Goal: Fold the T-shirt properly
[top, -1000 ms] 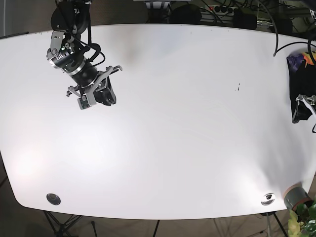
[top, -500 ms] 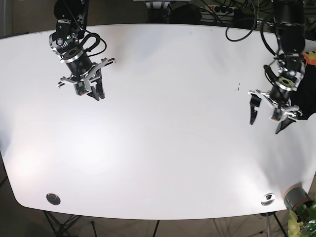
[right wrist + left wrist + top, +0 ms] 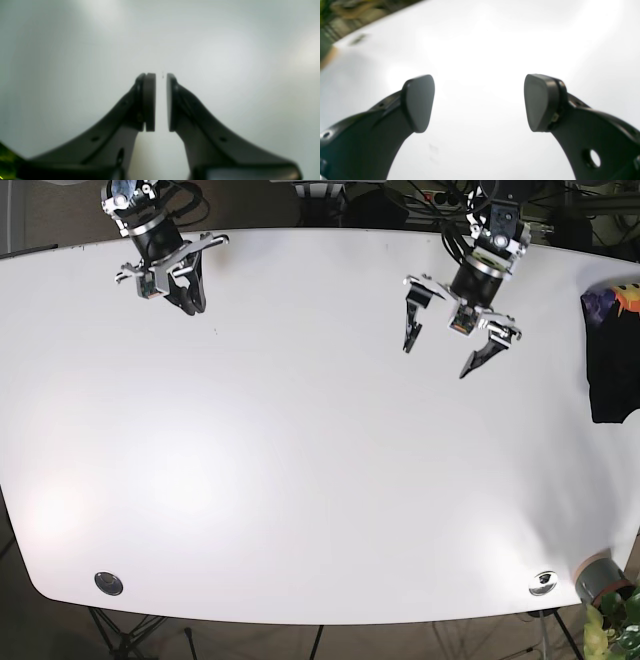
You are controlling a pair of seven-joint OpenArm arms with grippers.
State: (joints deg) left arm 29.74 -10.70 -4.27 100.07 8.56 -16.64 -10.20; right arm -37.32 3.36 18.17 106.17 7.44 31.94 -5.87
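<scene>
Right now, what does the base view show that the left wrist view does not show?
Only the base view shows both arms, the right gripper at the table's far edge, and the dark T-shirt lying at the table's side edge, away from both grippers. Only the left wrist view shows the left gripper from close up, its pads wide apart with nothing between them. Both views show the white table and the left gripper open above it.

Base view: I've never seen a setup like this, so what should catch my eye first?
Mostly the big white table, bare across its middle. Two black robot arms hang over its far edge: the left gripper with jaws spread wide, the right gripper at the far corner with jaws nearly closed. A dark T-shirt lies flat at the table's edge, beyond the left gripper, touched by neither.
</scene>
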